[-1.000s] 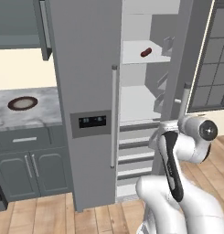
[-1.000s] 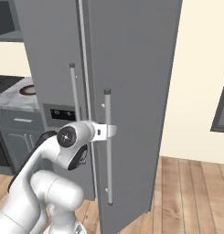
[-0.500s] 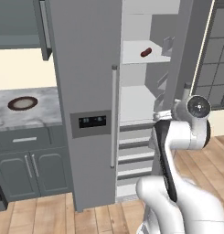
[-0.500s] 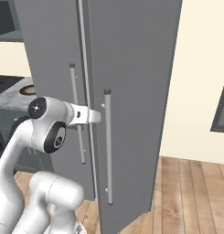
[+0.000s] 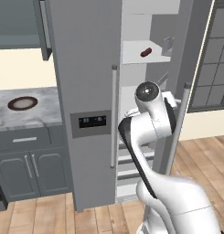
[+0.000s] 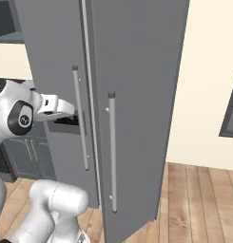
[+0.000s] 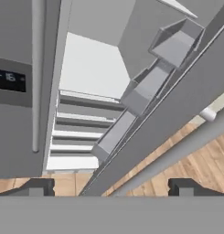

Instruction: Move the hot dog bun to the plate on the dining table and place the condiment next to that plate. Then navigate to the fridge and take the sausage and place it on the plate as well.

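The dark red sausage (image 5: 146,52) lies on an upper shelf inside the fridge (image 5: 86,68), whose right door (image 6: 137,95) stands swung open. My gripper (image 7: 111,187) is open with nothing between its widely spaced fingertips. It hangs in front of the fridge opening at about mid height, well below the sausage, and looks down at the lower shelves (image 7: 81,132) and the door's bins (image 7: 145,87). From the right base view the gripper (image 6: 66,120) sits just left of the closed door's handle (image 6: 80,118). The hot dog bun, condiment, plate and dining table are out of view.
The open door's long handle (image 5: 179,123) stands close on the arm's right. A marble counter (image 5: 40,114) with a round brown dish (image 5: 23,103) and grey cabinets (image 5: 26,169) lies left of the fridge. Wooden floor spreads to the right.
The arm has swung left, away from the open door's handle and towards the fridge opening. The jaws have spread a little wider. The door has stayed open.
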{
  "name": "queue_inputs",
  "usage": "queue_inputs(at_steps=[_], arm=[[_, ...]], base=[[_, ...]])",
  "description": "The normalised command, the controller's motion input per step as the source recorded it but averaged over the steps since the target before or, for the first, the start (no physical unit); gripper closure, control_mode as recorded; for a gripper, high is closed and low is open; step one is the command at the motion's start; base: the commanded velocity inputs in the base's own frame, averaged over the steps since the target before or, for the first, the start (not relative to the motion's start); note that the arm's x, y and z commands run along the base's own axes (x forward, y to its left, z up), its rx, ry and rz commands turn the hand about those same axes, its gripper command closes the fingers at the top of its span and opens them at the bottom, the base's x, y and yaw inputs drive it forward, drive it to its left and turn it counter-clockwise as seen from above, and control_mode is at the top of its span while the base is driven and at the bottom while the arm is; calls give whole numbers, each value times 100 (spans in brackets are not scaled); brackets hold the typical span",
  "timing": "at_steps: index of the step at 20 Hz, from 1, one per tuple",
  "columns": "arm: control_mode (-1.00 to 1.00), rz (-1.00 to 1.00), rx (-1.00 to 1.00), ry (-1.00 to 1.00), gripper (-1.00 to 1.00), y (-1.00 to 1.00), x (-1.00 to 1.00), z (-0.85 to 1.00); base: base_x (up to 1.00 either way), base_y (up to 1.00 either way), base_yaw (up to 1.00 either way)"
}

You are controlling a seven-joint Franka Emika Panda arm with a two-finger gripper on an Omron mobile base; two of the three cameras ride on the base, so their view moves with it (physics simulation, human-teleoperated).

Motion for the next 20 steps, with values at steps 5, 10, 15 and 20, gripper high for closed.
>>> queue_inputs(at_steps=[5,10,15,20], arm=[[-100,-1,-5,9,-100,21,35,0],[-100,0,-2,4,-100,-6,38,-6],[-100,0,-4,0,-100,-27,35,-24],[-100,0,0,0,-100,-44,27,-26]], base=[[0,0,0],[0,0,0],[0,0,0],[0,0,0]])
